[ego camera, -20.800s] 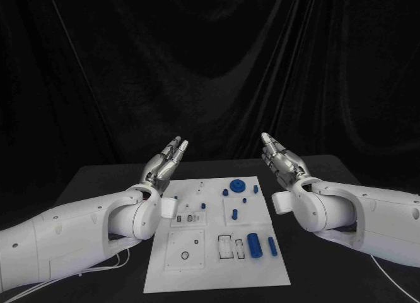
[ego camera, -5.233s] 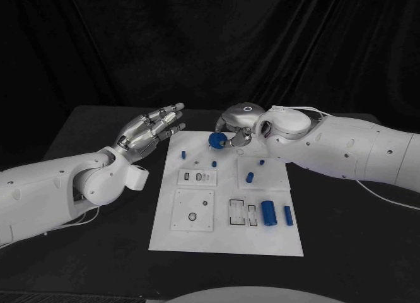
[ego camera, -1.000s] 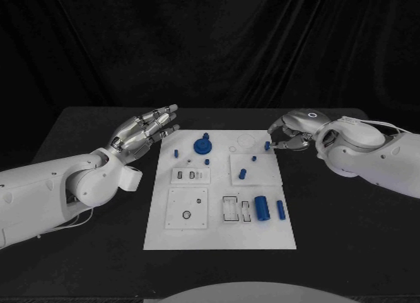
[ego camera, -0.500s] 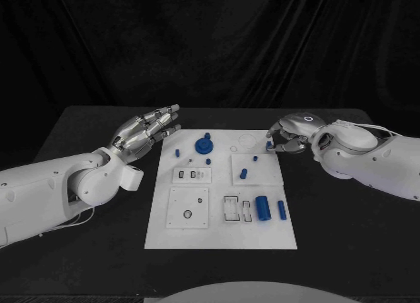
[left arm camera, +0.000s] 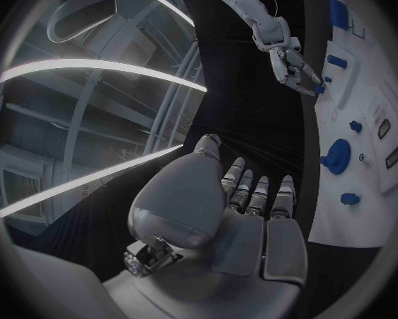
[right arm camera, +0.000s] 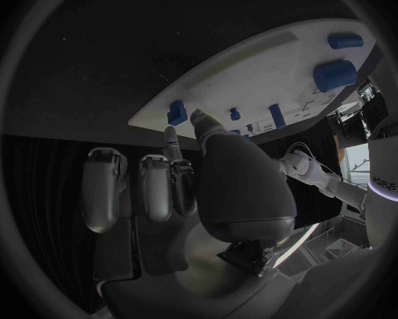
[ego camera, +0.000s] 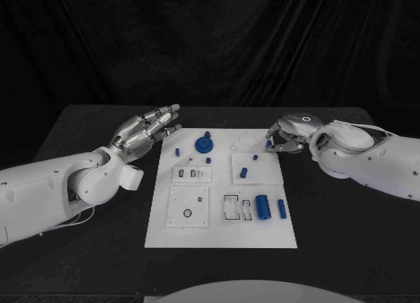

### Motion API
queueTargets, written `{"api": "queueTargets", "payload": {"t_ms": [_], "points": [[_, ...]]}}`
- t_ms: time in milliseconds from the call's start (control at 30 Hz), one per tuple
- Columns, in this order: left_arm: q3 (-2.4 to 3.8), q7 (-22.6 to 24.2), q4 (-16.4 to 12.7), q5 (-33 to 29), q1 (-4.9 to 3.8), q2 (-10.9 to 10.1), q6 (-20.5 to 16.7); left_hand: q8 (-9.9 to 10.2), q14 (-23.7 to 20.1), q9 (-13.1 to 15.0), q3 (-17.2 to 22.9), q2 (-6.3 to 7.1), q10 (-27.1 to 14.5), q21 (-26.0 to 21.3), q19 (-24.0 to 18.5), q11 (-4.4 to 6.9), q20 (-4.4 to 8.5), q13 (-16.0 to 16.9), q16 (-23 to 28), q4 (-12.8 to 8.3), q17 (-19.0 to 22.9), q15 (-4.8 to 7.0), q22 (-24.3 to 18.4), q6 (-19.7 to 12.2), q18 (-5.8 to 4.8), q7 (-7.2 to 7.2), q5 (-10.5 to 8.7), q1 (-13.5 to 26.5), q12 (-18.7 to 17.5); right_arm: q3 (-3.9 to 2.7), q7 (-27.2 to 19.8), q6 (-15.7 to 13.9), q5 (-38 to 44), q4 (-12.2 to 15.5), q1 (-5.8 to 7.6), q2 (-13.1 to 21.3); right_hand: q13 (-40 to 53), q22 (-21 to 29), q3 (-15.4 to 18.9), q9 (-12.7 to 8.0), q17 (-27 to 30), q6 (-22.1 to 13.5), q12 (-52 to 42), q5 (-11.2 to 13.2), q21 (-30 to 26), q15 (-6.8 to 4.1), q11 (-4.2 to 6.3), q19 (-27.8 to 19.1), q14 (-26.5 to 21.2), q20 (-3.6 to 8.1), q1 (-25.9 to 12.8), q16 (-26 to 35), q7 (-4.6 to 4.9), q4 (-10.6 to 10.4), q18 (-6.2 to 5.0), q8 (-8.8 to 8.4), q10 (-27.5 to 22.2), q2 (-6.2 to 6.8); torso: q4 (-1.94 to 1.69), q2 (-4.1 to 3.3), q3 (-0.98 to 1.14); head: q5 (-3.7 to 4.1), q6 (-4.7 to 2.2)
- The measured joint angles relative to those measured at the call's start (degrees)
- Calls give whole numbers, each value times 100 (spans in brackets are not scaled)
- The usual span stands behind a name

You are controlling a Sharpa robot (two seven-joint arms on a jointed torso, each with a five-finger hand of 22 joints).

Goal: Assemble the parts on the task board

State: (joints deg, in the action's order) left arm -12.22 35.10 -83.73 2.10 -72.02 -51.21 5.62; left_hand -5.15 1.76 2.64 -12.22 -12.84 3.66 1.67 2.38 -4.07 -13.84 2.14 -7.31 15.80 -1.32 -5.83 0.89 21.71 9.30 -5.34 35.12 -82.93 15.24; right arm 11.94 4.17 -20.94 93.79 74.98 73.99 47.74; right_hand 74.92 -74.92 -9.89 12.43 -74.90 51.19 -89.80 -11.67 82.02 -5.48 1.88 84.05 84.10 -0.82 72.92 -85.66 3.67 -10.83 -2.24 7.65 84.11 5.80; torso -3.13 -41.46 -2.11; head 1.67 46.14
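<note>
- The black table (ego camera: 82, 164) carries everything, under a dark curtain backdrop.
- The task board (ego camera: 219, 237) is a long white plate lying flat in the middle of the table, its short ends toward and away from the robot. It bears raised white square plates and dark-outlined slots.
- The left hand (ego camera: 146, 129) hovers just beside the board's far left corner, palm facing sideways, its fingers (left arm camera: 256, 195) straight and slightly apart, holding nothing.
- The right hand (ego camera: 287, 136) sits at the board's far right edge, knuckles up and fingers curled down toward a small blue peg (ego camera: 269, 144) at that edge. In the right wrist view one fingertip reaches close to this peg (right arm camera: 176, 112), but whether the hand pinches it, merely touches it or is apart cannot be told.
- A blue gear (ego camera: 203, 145) with a round disc and a raised hub stands on the far left part of the board.
- A thick blue cylinder (ego camera: 262, 204) lies lengthwise on the near right part, with a thinner blue rod (ego camera: 281, 209) just beside it, toward the right edge.
- Small blue pegs stand on the board: one (ego camera: 177, 152) near the left edge by the gear, one (ego camera: 208, 161) below the gear, and one (ego camera: 243, 173) on the right-hand square plate.
</note>
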Motion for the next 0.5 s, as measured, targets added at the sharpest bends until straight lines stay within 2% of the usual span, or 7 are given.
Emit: {"api": "queueTargets", "payload": {"t_ms": [300, 333, 500], "points": [[0, -8, -1, 0, 2, -7, 23, 0, 0, 0, 0, 0, 0, 0, 0, 0, 0, 0, 0, 0, 0, 0, 0, 0, 0, 0, 0, 0, 0, 0, -3, 4, 0, -133, -48, -87, 0, 1, -18, 55, 0, 4, 0, -135, -27, 0, 0, 0, 0, 0, 45, 0, 4, 19, 0, 44, 0, -1, 4, -2, 0, -25, 19], [0, -9, 0, 0, 2, -7, 27, 0, 0, 0, 0, 0, 0, 0, 0, 0, 0, 0, 0, 0, 0, 0, 0, 0, 0, 0, 0, 0, 0, 0, -5, 4, 0, -144, -52, -97, 0, 1, -25, 67, 0, 21, 0, -175, -27, 0, 0, 0, 0, 0, 45, 0, 21, 25, 0, 55, 0, -1, 4, -2, -1, -25, 21], [0, -14, 0, 0, 3, -6, 39, 0, 0, 0, 10, 0, 0, 0, 0, 0, 0, 0, 0, -10, 0, 0, 0, 0, 0, 0, 0, 0, 0, 0, -15, 3, -1, -168, -67, -115, -1, 1, -34, 162, 0, 92, 0, -431, -55, 0, 0, 0, 0, 0, 90, -1, -10, 82, 0, 184, 0, -45, 4, -1, 0, -35, 38]]}}
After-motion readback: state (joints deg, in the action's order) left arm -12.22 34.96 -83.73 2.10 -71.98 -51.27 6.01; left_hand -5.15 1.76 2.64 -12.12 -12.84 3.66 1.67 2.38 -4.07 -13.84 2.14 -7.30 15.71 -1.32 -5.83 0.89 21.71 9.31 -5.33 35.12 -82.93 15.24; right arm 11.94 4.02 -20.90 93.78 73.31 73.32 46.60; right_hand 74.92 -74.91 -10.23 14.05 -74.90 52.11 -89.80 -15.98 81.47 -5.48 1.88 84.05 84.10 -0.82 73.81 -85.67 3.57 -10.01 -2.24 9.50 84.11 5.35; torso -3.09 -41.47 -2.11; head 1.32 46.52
